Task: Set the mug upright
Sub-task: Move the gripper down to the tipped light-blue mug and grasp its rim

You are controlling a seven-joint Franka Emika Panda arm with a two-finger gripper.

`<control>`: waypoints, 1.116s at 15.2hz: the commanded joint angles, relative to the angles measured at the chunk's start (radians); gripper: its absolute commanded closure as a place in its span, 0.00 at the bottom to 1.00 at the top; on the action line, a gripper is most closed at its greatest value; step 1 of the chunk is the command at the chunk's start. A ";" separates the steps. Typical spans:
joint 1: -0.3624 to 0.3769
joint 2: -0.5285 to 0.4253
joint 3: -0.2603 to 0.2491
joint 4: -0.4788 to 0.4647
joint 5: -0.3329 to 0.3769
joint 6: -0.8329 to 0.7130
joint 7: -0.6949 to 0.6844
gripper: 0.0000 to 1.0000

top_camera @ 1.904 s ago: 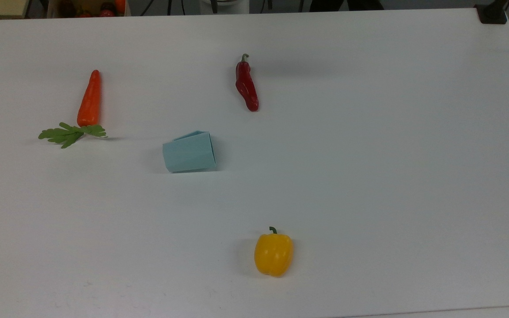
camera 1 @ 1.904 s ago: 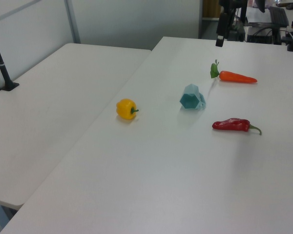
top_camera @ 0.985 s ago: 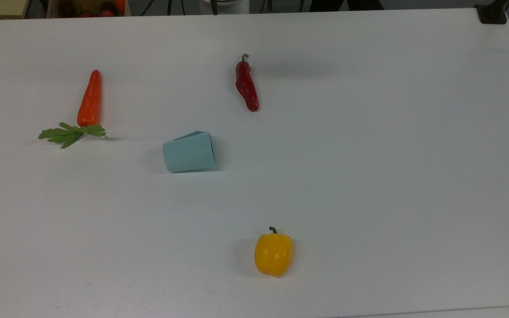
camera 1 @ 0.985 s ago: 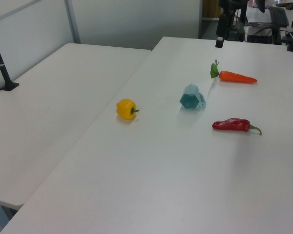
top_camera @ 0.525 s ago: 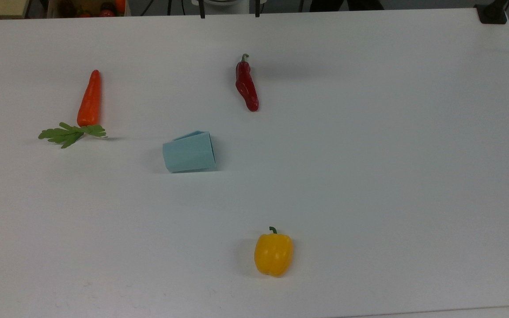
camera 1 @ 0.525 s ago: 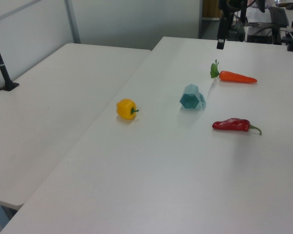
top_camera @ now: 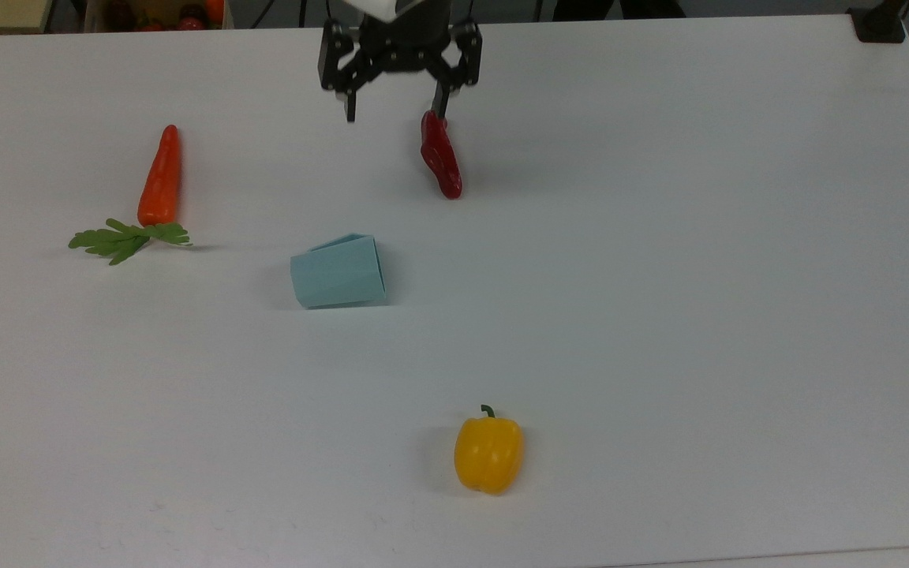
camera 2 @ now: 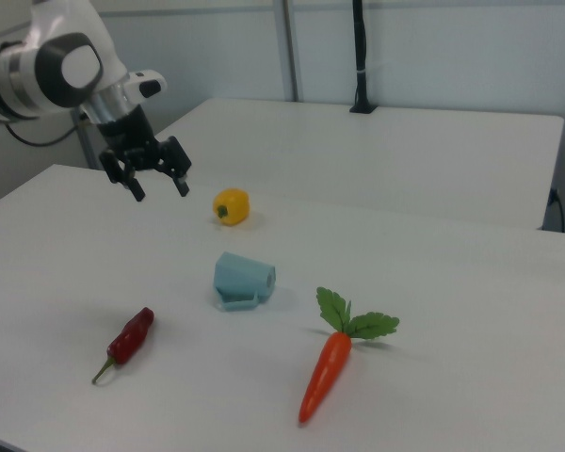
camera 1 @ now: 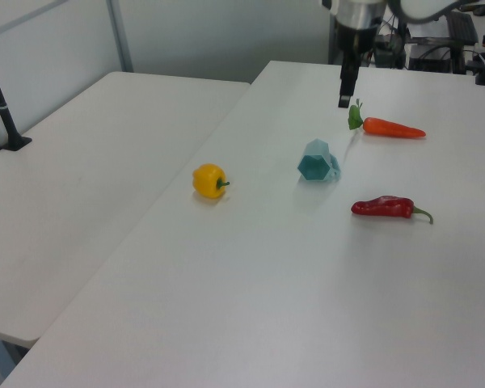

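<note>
In the top view, a yellow pepper (top_camera: 488,455) sits closest to the table's (top_camera: 699,315) near edge. Further in, about mid-table, the mug (top_camera: 338,271) lies on its side, its wider rim toward the top view's right. Beyond it, a carrot (top_camera: 159,178) rests toward the top view's left edge and a red chilli (top_camera: 440,155) further back. Above the far edge the gripper (top_camera: 395,110) hangs empty, fingers spread wide
</note>
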 commanded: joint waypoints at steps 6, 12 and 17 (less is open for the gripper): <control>0.081 0.183 0.000 -0.010 -0.278 0.179 0.335 0.00; 0.105 0.284 0.002 -0.055 -0.573 0.246 0.589 0.00; 0.063 0.310 0.000 -0.095 -0.717 0.270 0.622 0.00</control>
